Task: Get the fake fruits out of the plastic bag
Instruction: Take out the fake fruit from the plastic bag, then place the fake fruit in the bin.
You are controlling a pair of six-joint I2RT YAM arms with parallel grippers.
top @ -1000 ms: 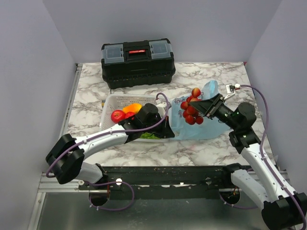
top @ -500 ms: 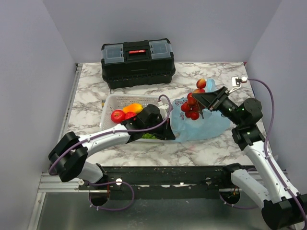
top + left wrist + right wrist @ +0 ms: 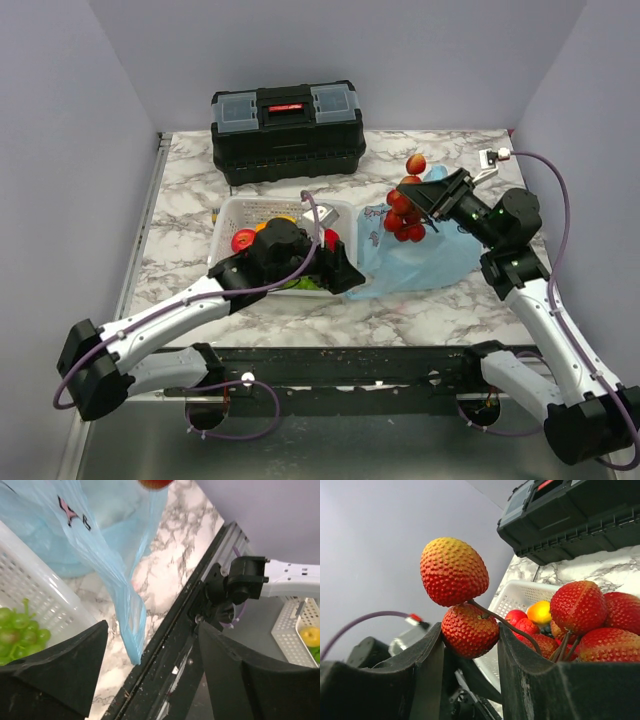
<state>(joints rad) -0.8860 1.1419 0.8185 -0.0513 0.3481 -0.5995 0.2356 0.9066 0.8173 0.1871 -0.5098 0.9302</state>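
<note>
A bunch of bumpy red berries (image 3: pixel 404 208) hangs above the light-blue plastic bag (image 3: pixel 425 258), and my right gripper (image 3: pixel 428 203) is shut on it. In the right wrist view the jaws (image 3: pixel 470 647) clamp one berry (image 3: pixel 469 629), and the others fan out on stems. My left gripper (image 3: pixel 342 270) is open at the bag's left edge, beside the basket. In the left wrist view a loose strip of the bag (image 3: pixel 122 610) dangles between the spread fingers (image 3: pixel 65 675), touching neither. A red apple (image 3: pixel 242 240) and an orange-yellow fruit (image 3: pixel 540 612) lie in the basket.
The white mesh basket (image 3: pixel 232 212) stands left of the bag, with pale green grapes (image 3: pixel 20 632) inside. A black toolbox (image 3: pixel 287 120) sits at the back. The black rail (image 3: pixel 340 360) runs along the table's near edge.
My left gripper has opened and let go of the bag's edge, and it has moved up. The right gripper has lifted the berry bunch higher above the bag.
</note>
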